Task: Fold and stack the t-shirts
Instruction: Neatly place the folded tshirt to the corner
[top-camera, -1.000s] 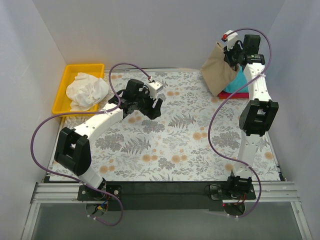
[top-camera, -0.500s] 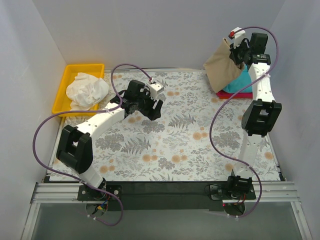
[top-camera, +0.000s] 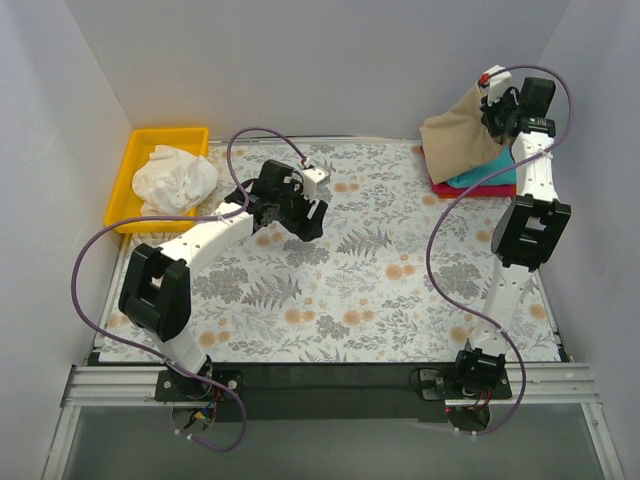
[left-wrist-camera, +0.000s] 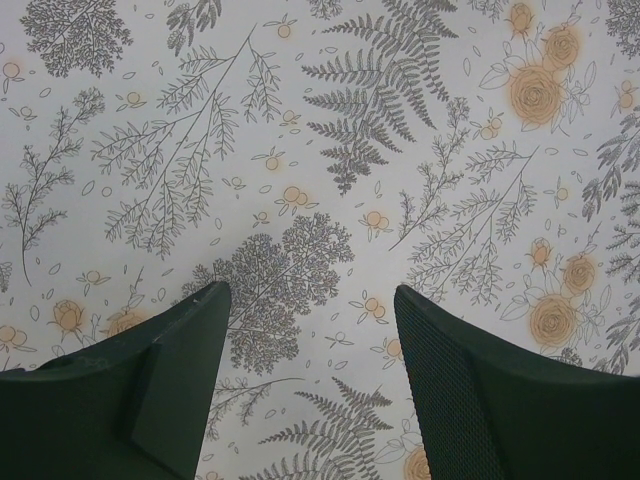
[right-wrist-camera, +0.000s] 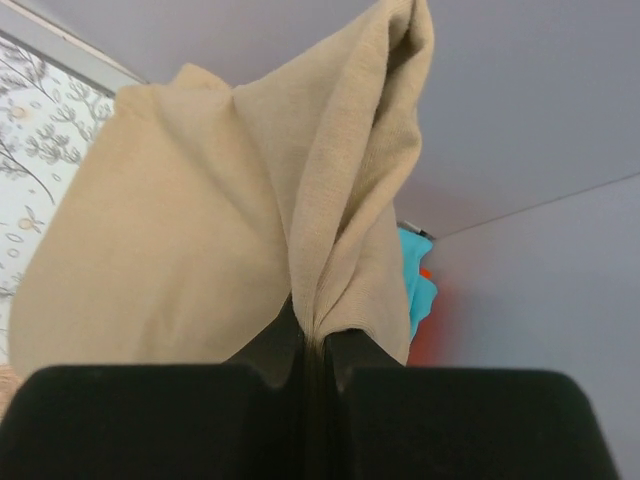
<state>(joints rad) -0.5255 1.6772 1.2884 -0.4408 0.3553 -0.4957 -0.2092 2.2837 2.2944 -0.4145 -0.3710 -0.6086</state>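
Observation:
My right gripper (top-camera: 497, 108) is shut on the tan-khaki t-shirt (top-camera: 460, 143) and holds it up at the far right corner, over the teal t-shirt (top-camera: 487, 175) that lies on the red-pink t-shirt (top-camera: 480, 190). In the right wrist view the tan cloth (right-wrist-camera: 200, 240) is pinched between the jaws, and the teal shirt (right-wrist-camera: 420, 275) and the red-pink shirt (right-wrist-camera: 432, 330) show behind it. The white t-shirt (top-camera: 175, 180) lies crumpled in the yellow tray (top-camera: 128, 165). My left gripper (top-camera: 308, 218) is open and empty above the printed cloth (left-wrist-camera: 330, 130).
The fern-and-flower printed cloth (top-camera: 340, 270) covers the table. White walls close the back and both sides. The yellow tray stands at the far left corner.
My right gripper has carried the tan-khaki t-shirt to the right, so it now drapes over the teal and red-pink stack. The left arm has barely moved.

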